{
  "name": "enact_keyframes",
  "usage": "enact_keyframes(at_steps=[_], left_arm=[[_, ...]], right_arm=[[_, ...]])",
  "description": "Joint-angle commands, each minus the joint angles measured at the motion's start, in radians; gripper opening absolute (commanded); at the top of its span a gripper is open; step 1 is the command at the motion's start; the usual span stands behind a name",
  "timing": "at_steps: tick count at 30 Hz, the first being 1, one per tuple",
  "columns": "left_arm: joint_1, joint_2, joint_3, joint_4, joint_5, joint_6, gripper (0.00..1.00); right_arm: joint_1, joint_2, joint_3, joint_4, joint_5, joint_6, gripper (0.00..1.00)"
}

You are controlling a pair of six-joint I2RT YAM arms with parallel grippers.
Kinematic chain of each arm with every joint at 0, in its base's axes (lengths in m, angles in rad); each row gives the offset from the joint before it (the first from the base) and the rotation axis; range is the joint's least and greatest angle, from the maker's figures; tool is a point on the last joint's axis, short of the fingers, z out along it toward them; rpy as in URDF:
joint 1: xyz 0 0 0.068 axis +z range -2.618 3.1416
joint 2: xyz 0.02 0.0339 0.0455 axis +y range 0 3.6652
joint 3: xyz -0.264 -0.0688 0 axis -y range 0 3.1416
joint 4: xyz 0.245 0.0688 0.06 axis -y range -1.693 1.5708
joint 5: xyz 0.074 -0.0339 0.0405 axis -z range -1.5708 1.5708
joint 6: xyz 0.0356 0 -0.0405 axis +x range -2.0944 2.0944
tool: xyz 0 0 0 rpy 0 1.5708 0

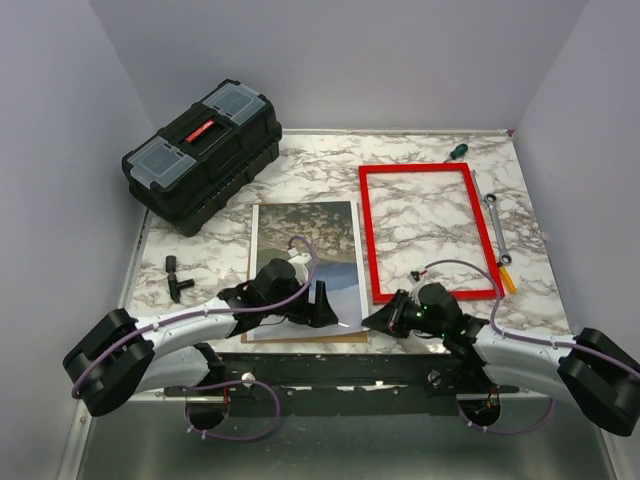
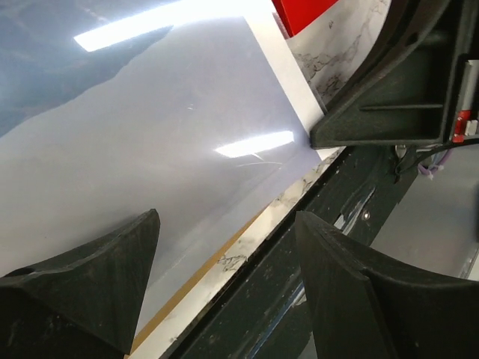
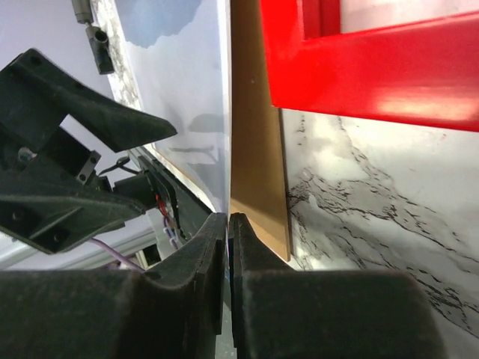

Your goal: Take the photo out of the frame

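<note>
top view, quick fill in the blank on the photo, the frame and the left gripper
The frame lies to the ___ of the photo. The photo rests on a ___ backing board. The left gripper stands ___ above the photo's near edge.
Missing words: right; brown; open.

Red frame (image 1: 415, 168), black toolbox (image 1: 205, 150), grey-veined white table (image 1: 320, 170), photo (image 1: 305, 230) seemingly pale blue.
</note>
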Motion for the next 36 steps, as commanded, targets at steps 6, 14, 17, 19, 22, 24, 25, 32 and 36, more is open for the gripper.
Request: enact_keyframes(at_steps=[6, 14, 17, 19, 22, 24, 25, 32, 36], left_arm=[[-0.15, -0.101, 0.095, -0.127, -0.207, 0.21, 0.76], [-0.295, -0.105, 0.172, -0.251, -0.446, 0.309, 0.75], [-0.292, -0.06, 0.208, -0.273, -0.451, 0.292, 0.75], [-0.279, -0.026, 0.234, -0.293, -0.457, 0.232, 0.74], [-0.234, 0.014, 0.238, -0.28, -0.413, 0.147, 0.74], [-0.19, 0.037, 0.231, -0.257, -0.37, 0.095, 0.74], [-0.171, 0.049, 0.225, -0.243, -0.351, 0.075, 0.74], [-0.12, 0.142, 0.236, -0.213, -0.322, 0.03, 0.74], [-0.116, 0.185, 0.222, -0.162, -0.296, -0.012, 0.74]], right_arm=[[-0.003, 0.073, 0.035, 0.068, -0.038, -0.023, 0.0], [-0.003, -0.017, 0.035, 0.058, -0.087, -0.101, 0.0], [-0.003, -0.038, 0.052, 0.041, -0.101, -0.164, 0.0], [-0.002, -0.042, 0.056, 0.045, -0.101, -0.236, 0.0], [-0.003, -0.023, 0.033, 0.11, -0.124, -0.326, 0.01], [-0.003, 0.001, 0.027, 0.136, -0.139, -0.368, 0.03], [-0.003, 0.015, 0.025, 0.151, -0.143, -0.374, 0.05], [-0.002, 0.109, -0.023, 0.281, -0.124, -0.31, 0.12], [-0.002, 0.164, -0.035, 0.368, -0.122, -0.284, 0.18]])
